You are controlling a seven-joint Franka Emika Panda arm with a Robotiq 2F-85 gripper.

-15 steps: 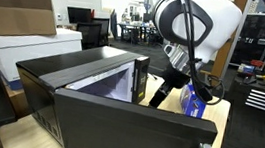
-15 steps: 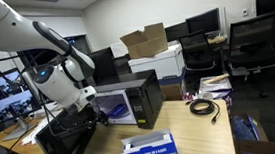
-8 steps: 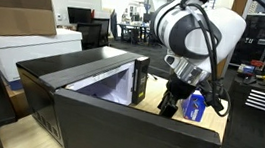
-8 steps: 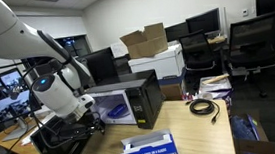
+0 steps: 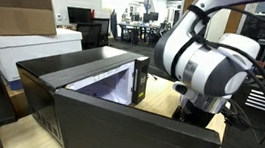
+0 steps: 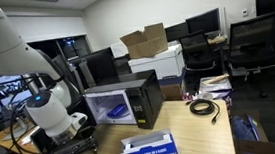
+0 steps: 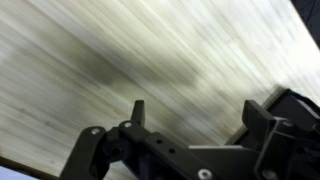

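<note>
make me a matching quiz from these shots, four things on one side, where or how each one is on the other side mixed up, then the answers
Things:
1. gripper
2. microwave door
3. cardboard box
4. black cable

Places or states:
A. coiled on the wooden table
B. jaws apart, nothing between them, above bare wood
C. swung open
D. on top of the white box

Pairs: 1-B, 2-C, 3-D, 4-A
</note>
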